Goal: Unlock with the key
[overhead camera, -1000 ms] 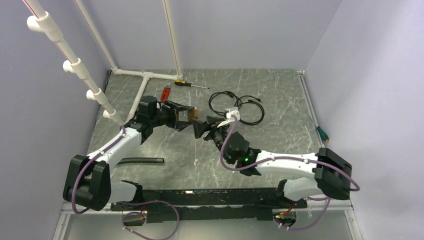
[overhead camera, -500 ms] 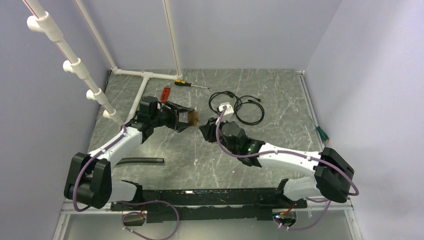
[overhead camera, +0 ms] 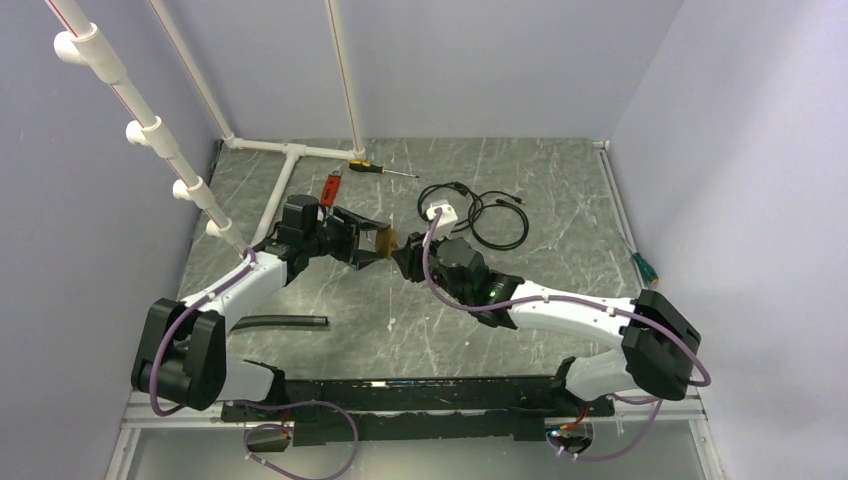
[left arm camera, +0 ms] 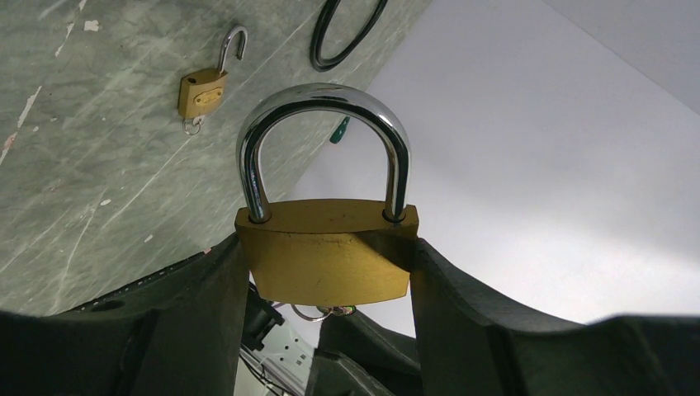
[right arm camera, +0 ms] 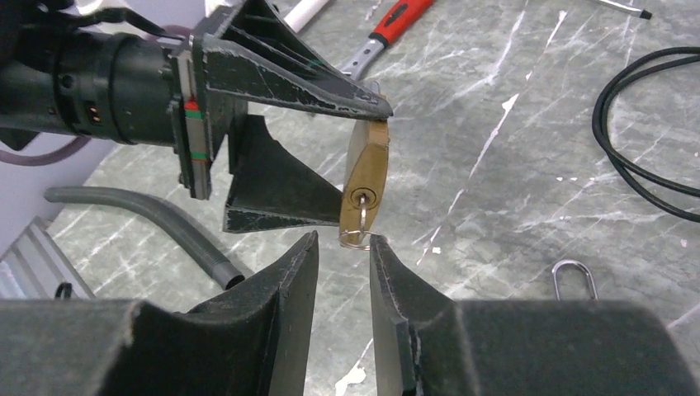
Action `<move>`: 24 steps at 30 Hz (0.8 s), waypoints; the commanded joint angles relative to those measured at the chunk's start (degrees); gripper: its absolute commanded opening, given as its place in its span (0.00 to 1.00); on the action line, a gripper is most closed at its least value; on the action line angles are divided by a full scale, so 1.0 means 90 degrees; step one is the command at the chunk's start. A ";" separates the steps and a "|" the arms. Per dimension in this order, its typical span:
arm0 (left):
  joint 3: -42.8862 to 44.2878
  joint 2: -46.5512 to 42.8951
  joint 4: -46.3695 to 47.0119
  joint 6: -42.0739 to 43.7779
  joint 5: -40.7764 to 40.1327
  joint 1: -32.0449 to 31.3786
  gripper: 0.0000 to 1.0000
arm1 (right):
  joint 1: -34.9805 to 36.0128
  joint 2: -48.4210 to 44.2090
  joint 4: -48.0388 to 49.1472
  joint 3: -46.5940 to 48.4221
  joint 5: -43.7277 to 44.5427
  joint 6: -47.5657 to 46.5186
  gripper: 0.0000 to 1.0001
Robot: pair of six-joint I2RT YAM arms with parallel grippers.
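My left gripper [left arm camera: 326,268] is clamped on the brass body of the padlock [left arm camera: 330,256], one finger against each side. The steel shackle is closed and points toward 12 o'clock in the left wrist view. From above, the padlock is held near the middle of the table [overhead camera: 560,200], with my left fingers at its 9 o'clock and my right gripper [right arm camera: 341,247] at its 3 o'clock. My right fingers stand a narrow gap apart and grip nothing. Their tips flank the key ring [right arm camera: 356,237], which hangs from the keyhole at the padlock's 6 o'clock end. A second padlock [left arm camera: 202,87], its shackle open, lies on the table at 11 o'clock of the held one.
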 commanded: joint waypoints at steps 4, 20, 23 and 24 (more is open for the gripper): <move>0.0362 -0.0080 0.0510 0.0092 0.0377 -0.0002 0.00 | -0.0043 0.0227 0.0230 0.0261 0.0164 -0.0189 0.27; 0.0412 0.0016 0.0429 0.0182 0.0387 -0.0011 0.00 | -0.0053 0.0165 0.0254 0.0313 0.0165 -0.0250 0.30; 0.0412 0.0022 0.0434 0.0189 0.0392 -0.0011 0.00 | -0.0053 0.0164 0.0287 0.0300 0.0214 -0.0229 0.27; 0.0412 0.0009 0.0425 0.0197 0.0380 -0.0011 0.00 | -0.0053 0.0174 0.0302 0.0301 0.0222 -0.0228 0.26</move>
